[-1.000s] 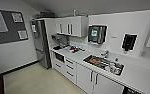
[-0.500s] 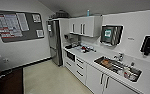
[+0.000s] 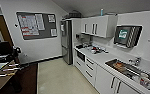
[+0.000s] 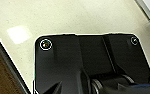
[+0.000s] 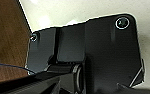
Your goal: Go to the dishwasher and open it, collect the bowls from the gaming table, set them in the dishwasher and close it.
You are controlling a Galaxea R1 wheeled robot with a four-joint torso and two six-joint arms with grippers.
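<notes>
Head view is looking down a kitchenette: white counter (image 3: 101, 58) running along the right wall, steel sink (image 3: 127, 68) set near its close end, tall steel fridge (image 3: 66, 41) standing at its far end. Noticeboard (image 3: 36, 25) hanging on the far wall. Pale floor (image 3: 58, 77) lying open ahead. Dishwasher: cannot pick it out among the white drawer fronts (image 3: 87, 67). Both wrist cameras are facing floor; whether either gripper is spread or pressed together cannot be told.
</notes>
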